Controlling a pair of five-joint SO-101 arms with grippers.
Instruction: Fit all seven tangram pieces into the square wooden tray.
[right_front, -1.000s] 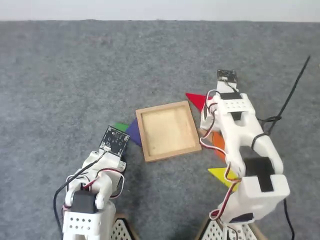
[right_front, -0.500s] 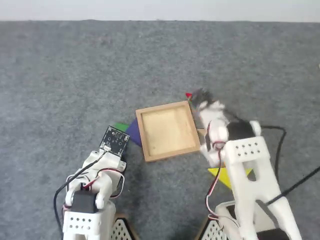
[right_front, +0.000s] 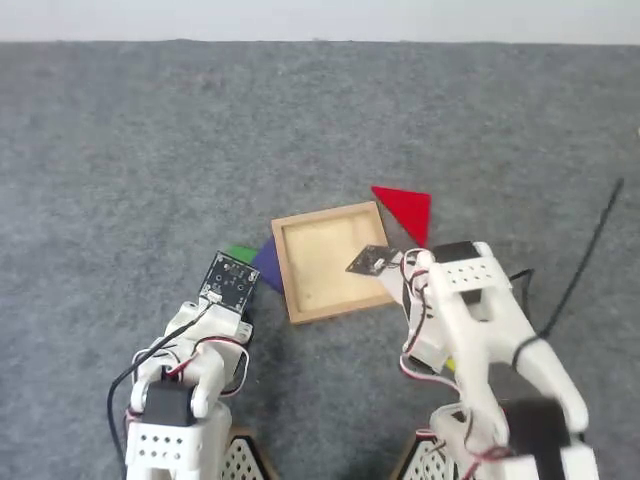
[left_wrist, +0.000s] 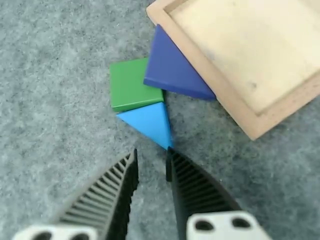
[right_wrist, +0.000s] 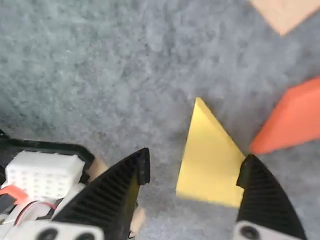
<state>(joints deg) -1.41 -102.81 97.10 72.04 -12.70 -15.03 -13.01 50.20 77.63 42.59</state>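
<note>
The square wooden tray (right_front: 292, 280) lies mid-table with nothing in it. My right gripper (right_wrist: 196, 160) is open wide above a yellow triangle (right_wrist: 210, 155), one finger on each side of it. An orange piece (right_wrist: 295, 120) touches the yellow one, near a tray corner (right_wrist: 282, 12). A red triangle (right_front: 405, 210) lies just off the tray's far right corner. My left gripper (left_wrist: 150, 157) hovers with a narrow gap and nothing between its fingers, just short of a light blue triangle (left_wrist: 147, 125). A green square (left_wrist: 132, 85) and a dark blue triangle (left_wrist: 175, 70) sit against the tray (left_wrist: 235, 107).
Grey carpet covers the table. The right arm (right_front: 470, 300) stands over the tray's near right corner, with its wrist board above the rim. The left arm (right_front: 215, 320) sits at the tray's near left. Open carpet stretches across the far half.
The right arm has pulled back from beside the tray's right edge towards its base. This uncovered the red triangle and brought the gripper over the yellow one. The left arm stayed still.
</note>
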